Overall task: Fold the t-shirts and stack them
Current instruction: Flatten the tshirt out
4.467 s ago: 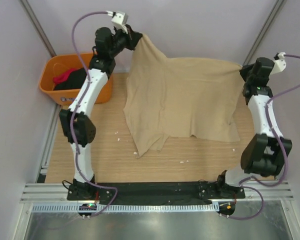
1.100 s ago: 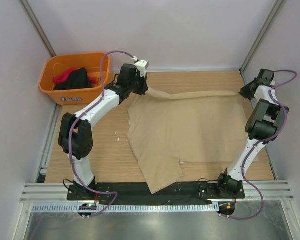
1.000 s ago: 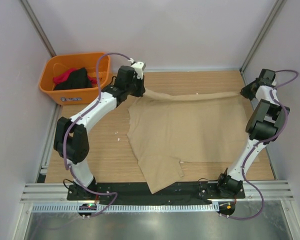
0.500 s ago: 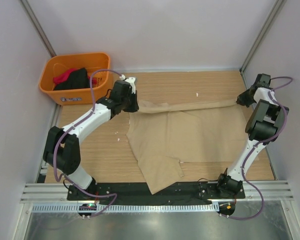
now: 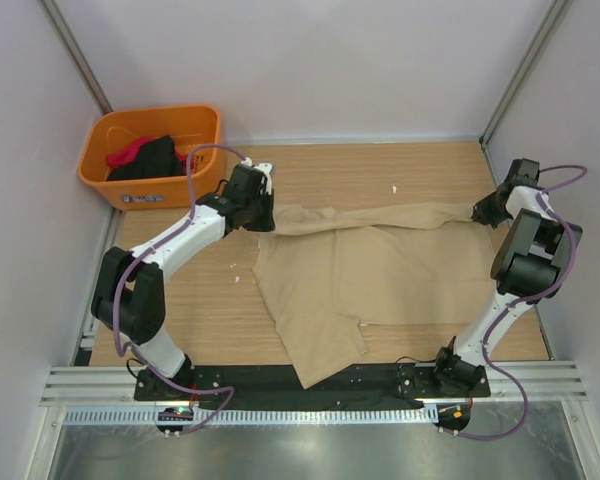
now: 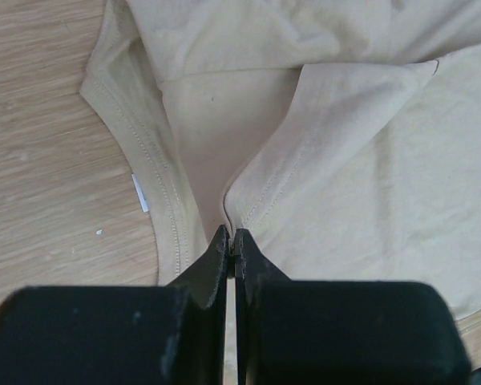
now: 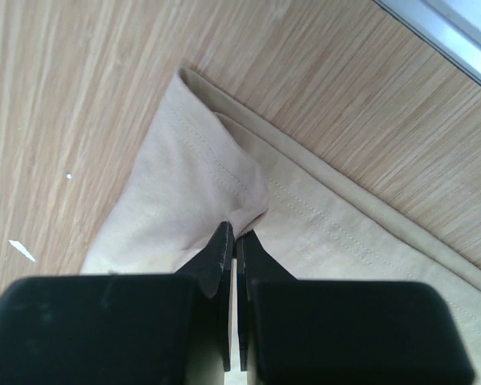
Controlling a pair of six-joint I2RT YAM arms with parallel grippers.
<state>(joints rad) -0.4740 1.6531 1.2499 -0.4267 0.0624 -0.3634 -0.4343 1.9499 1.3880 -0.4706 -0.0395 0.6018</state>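
A large tan t-shirt (image 5: 380, 270) lies spread on the wooden table (image 5: 210, 300), its far edge rolled over toward the near side. My left gripper (image 5: 263, 216) is shut on the shirt's far left corner (image 6: 264, 192), pinching a fold of cloth between the fingertips (image 6: 231, 241). At the far right, my right gripper (image 5: 479, 211) is shut on the other far corner (image 7: 216, 192), low over the table. A black t-shirt (image 5: 148, 158) and a red one (image 5: 125, 153) lie in the orange basket (image 5: 170, 190).
The orange basket stands at the table's far left corner. Side walls and metal posts (image 5: 510, 70) close in the workspace. Small white specks (image 5: 393, 188) dot the wood. A black strip (image 5: 310, 378) and the arm bases run along the near edge.
Both grippers have lowered the shirt from hanging in the air onto the table, then drawn its far edge toward the near side, folding it over. Both stayed shut on the corners.
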